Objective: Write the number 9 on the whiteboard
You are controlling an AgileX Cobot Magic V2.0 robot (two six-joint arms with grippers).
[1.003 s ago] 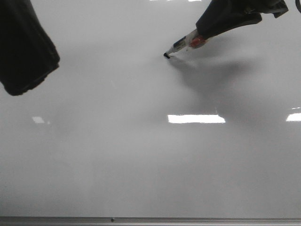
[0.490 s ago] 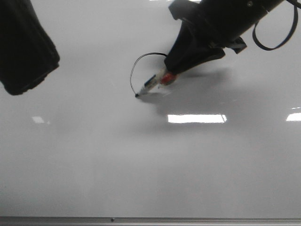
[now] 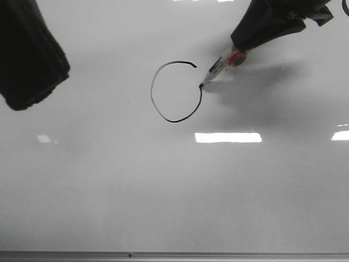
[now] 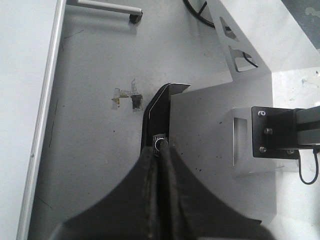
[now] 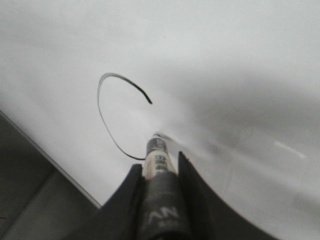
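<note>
The whiteboard (image 3: 174, 191) fills the front view. A thin black round loop shows on it with a small gap at its upper right. My right gripper (image 3: 242, 43) is shut on a marker (image 3: 221, 65), whose tip touches the board at the loop's right side. In the right wrist view the marker (image 5: 159, 165) sits between the jaws of the right gripper (image 5: 157, 170), with the loop line (image 5: 100, 107) beyond it. My left gripper (image 3: 22, 98) hangs at the far left, away from the writing. In the left wrist view the left gripper (image 4: 160, 150) is shut and empty.
The board's grey metal edge strip (image 3: 174, 255) runs along the near side, and it also shows in the right wrist view (image 5: 50, 161). The left wrist view looks down at grey floor (image 4: 90, 130) and metal frame plates (image 4: 215, 125) beside a white panel (image 4: 22, 75).
The marker tip has swept from the loop's lower left, round the bottom and up to its right side. The black line has grown into a nearly whole loop. The left arm has not moved.
</note>
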